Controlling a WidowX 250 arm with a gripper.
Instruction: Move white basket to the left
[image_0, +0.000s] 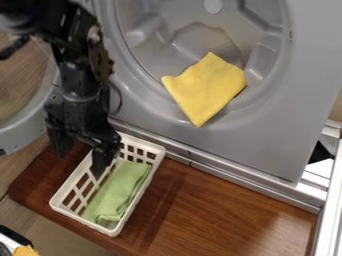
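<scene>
1. The gripper (81, 157) has its fingers spread, with no wall pinched between them: one hangs just outside the left long side of the white basket (81, 220), the other over its inner edge. How deep they reach beside that wall, I cannot tell.
2. The basket stands on the brown board (200, 210), the grey machine (267, 135) beyond its upper end and a folded green cloth (120, 190) inside it.
3. Likeliest trouble: a closing grip that sits too high catches only the basket's rim—or nothing—and slips off once the pull begins.
4. The hold would come near the basket's upper end, well off its middle, so a leftward drag could swing the lower end round instead of carrying the whole thing across.
5. The basket's lower end lies near the board's edge; if it swings or slides outward, that corner could overhang and tip.
6. The round door (23, 132) stands to the left of the basket's upper end, so a path angled too far up could knock arm or basket against it.
7. A fingertip might also snag in the basket's open lattice, tugging it along on release.
8. As for pose, the arm (80, 75) comes in from above and left of the basket, with the gripper pointing down at its upper left side.
</scene>
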